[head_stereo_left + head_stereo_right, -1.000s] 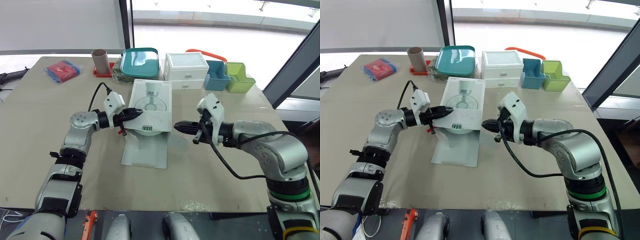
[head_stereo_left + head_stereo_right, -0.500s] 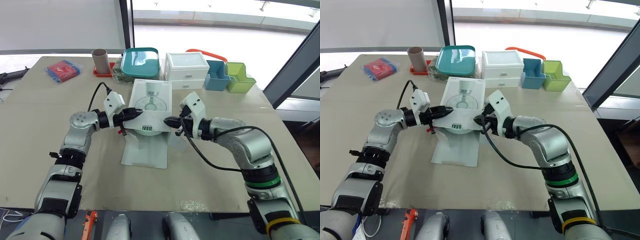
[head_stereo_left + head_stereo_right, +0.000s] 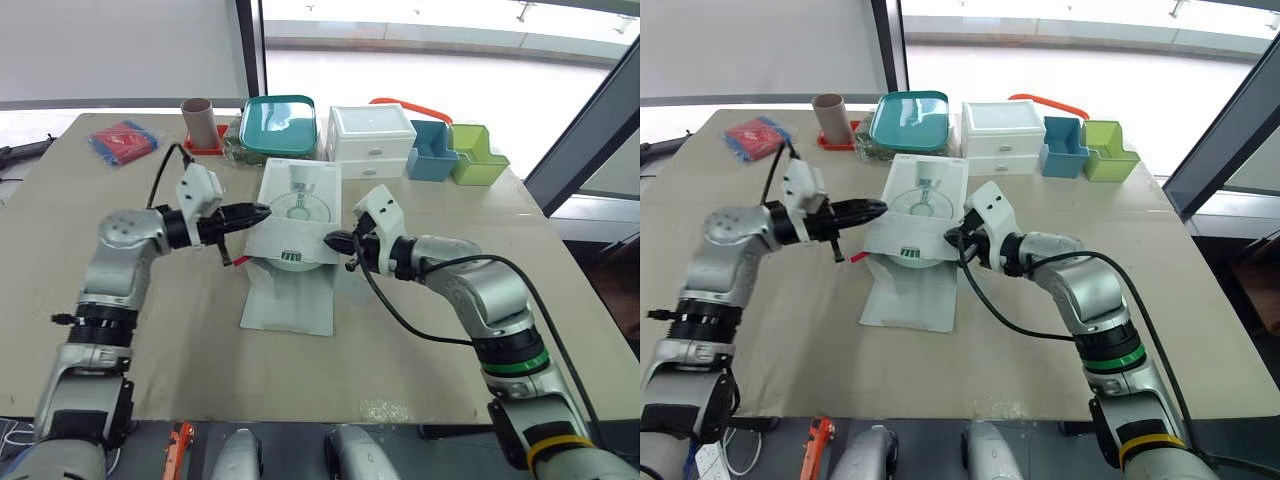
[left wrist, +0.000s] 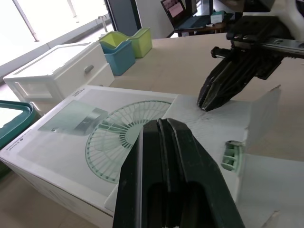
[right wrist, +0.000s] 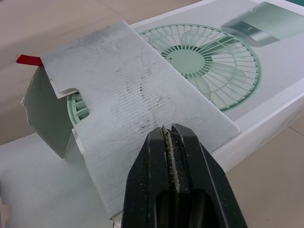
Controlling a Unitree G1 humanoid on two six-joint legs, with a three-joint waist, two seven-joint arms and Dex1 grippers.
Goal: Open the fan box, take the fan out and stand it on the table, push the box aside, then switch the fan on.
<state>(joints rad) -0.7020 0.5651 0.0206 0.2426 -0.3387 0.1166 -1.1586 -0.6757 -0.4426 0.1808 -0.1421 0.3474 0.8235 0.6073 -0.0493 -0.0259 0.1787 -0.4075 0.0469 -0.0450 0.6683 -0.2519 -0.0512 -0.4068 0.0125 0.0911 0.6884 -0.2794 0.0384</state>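
Beige bench (image 3: 430, 340) beside a bright window carries the scene. On it, the right tool (image 3: 333, 241) has its black fingers pressed together, tips touching the right edge of a raised white flap (image 5: 142, 90); whether any card is nipped between them cannot be told. Opposite, the left tool (image 3: 258, 212) is pinched narrow and empty at the left edge of the fan box (image 3: 300, 200); contact is unclear. The fan box lies mid-bench, its near end open, with a longer flap (image 3: 290, 300) spread flat on the bench. Its card looks thin and light, likely to bend or slide, so one tool should steady it. A mint-green sliver of the fan (image 5: 78, 107) shows under the raised flap; its rim seems the firmest hold. The rest of the fan, switch and base included, is hidden inside.
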